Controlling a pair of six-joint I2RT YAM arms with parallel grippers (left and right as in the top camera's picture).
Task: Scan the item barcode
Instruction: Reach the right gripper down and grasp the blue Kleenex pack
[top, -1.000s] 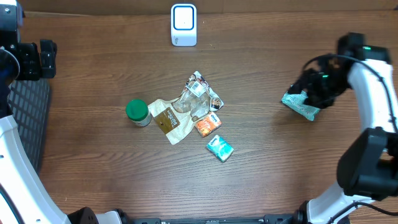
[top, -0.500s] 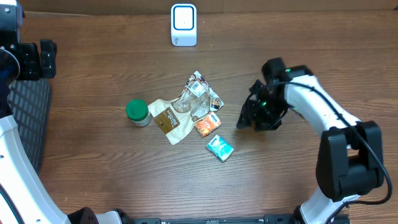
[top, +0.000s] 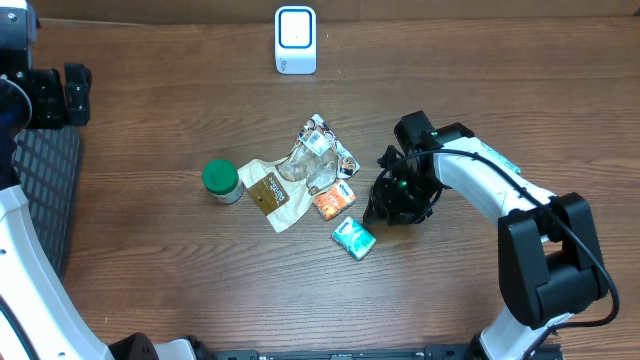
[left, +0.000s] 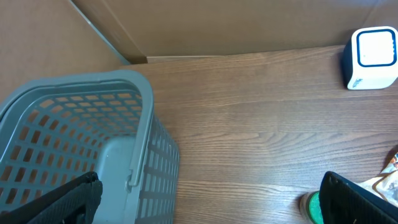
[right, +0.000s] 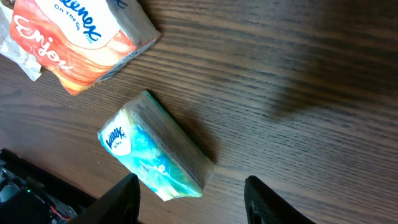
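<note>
Teal tissue pack (right: 155, 149) flat on counter (top: 180, 270); right end effector (right: 194, 202) open, empty, just above it; left end effector (left: 211, 199) wide open.

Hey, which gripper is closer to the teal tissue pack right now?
Right. The right gripper is just beside the teal tissue pack; the left gripper sits far off by the basket.

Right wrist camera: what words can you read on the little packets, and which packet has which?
"On The Go": on the orange soft plastic tissue pack.
"Kleenex": on the same orange pack, its start cut off by the picture's edge.
"Enjoy": white curly letters on the orange pack.
"Kleenex": small blue logo on the teal rectangular tissue pack.
Any finer print on either pack is too blurred to read.
</note>
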